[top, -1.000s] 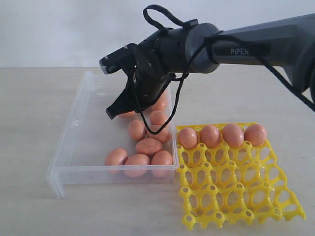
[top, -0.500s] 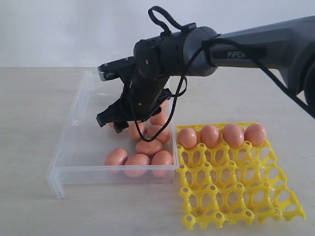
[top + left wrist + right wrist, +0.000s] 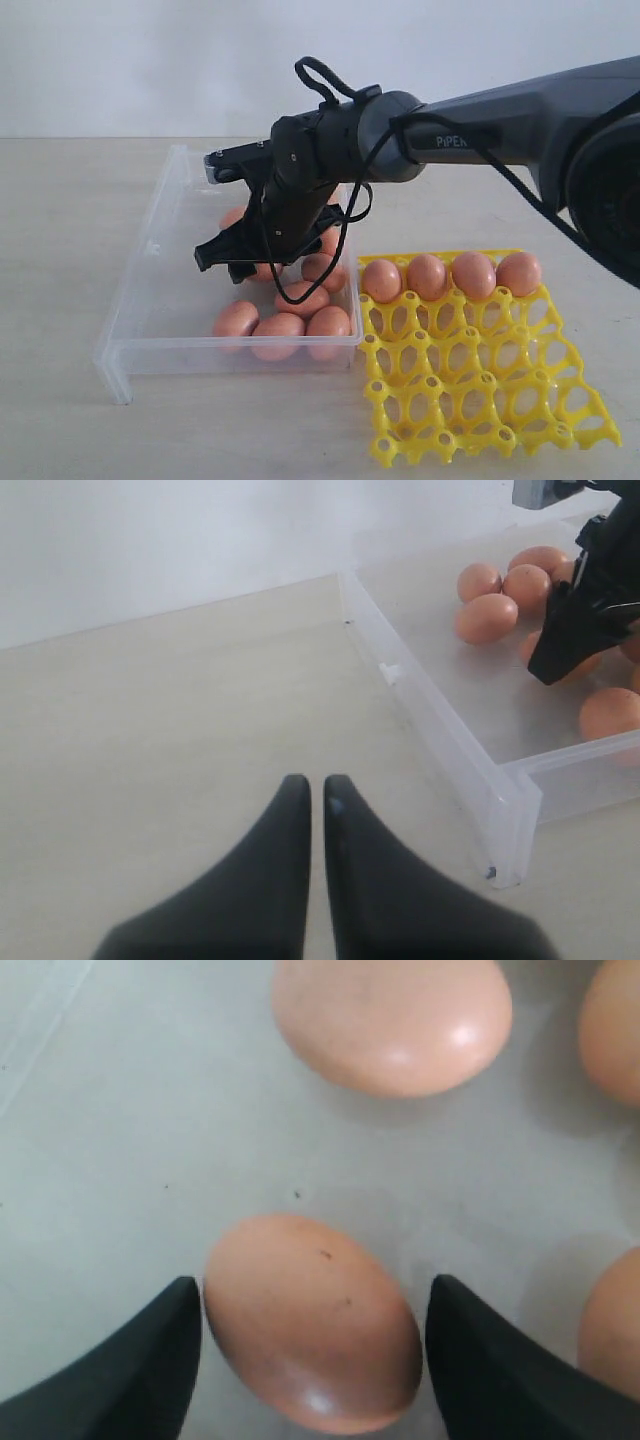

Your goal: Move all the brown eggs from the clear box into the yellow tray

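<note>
Right wrist view: right gripper spread wide, one dark finger on either side of a brown egg lying on its side on the floor of the clear box; slim gaps show at both sides, so nothing is pinched yet.
Location: exterior view has that arm reaching down into the middle of the box, with the other brown eggs clustered toward the side nearest the yellow tray.
Tray: just beside the box; four more fill its far row, the remaining cells are open.
Look: smooth, glossy, orange-brown ovals, faintly speckled, all alike.
Handling: likely light, rigid yet brittle, and slick enough to squirt out of a hard pinch; best squeezed gently across the widest part of the middle, with the pads square to the shell.
Idle arm: left gripper hovers over the table outside the box, fingers pressed together, holding nothing.
</note>
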### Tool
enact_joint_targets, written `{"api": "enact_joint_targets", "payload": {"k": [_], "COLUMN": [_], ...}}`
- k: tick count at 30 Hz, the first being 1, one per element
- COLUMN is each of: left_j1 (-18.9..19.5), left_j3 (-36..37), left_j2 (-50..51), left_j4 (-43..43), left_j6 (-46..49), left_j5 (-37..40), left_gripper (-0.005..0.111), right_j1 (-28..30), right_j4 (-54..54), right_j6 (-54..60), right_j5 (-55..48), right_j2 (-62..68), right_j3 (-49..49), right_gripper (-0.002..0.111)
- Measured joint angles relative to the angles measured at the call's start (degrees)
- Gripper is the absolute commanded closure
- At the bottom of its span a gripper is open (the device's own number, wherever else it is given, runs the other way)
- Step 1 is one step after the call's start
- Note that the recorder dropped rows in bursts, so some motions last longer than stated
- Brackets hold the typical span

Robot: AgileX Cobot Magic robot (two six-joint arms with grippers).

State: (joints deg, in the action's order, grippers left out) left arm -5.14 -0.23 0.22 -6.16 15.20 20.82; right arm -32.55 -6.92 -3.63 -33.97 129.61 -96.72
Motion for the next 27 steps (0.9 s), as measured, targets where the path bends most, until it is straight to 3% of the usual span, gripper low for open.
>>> {"api": "enact_joint_targets", "payload": {"k": [7, 16, 20, 27], "left_j1": [0.0, 0.0, 0.0, 0.0], "left_j3": [0.0, 0.0, 0.0, 0.0], "left_j2": [0.0, 0.0, 0.0, 0.0], "left_j4": [0.0, 0.0, 0.0, 0.0], "left_j6": [0.0, 0.0, 0.0, 0.0], "left_j5": [0.0, 0.0, 0.0, 0.0], "left_gripper": [0.103, 0.103, 0.103, 0.103], "right_j1": [0.0, 0.0, 0.0, 0.0], "right_j4": [-0.1, -0.1, -0.1, -0.1], "right_j6": [0.3, 1.8, 2.7, 3.6], "right_j5": [2.4, 4.8, 5.2, 5.2], "right_j2": [0.0, 1.0, 1.2, 1.2], "right_j3": [0.0, -0.1, -0.2, -0.2], "right_gripper": [0.055, 0.087, 0.107, 0.108]}}
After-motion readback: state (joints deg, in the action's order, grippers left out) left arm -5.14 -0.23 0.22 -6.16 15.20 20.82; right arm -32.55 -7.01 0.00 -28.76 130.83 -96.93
